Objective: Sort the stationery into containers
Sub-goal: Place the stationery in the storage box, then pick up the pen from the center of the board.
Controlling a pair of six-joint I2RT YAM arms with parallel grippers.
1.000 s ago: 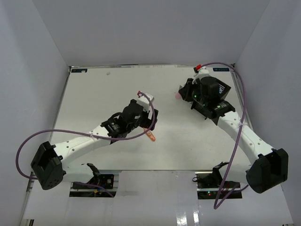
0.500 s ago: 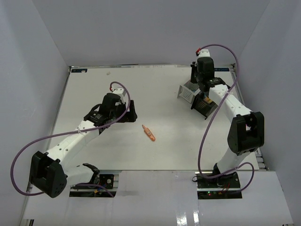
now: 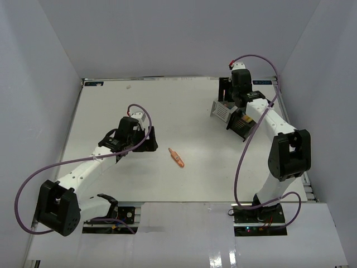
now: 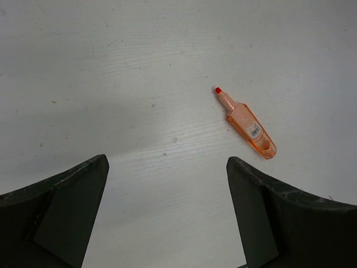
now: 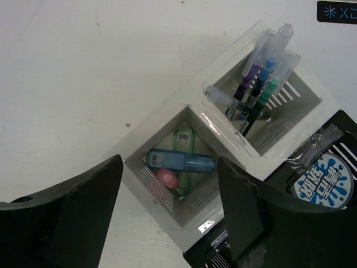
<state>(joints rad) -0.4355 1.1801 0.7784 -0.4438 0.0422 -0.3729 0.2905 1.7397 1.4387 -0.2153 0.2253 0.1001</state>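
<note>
Since the orange highlighter (image 4: 245,124), right of centre, looks light, rigid and slick, pinch it mid-barrel; left gripper (image 4: 166,162) and right gripper (image 5: 170,162) both gape empty.

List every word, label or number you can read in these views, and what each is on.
"XD" after a star sign, cut by the frame edge: dark sticker on the table.
Blue-white roll: stylised white lettering, not legible.
Orange marker: barcode label, too small to read.
</note>
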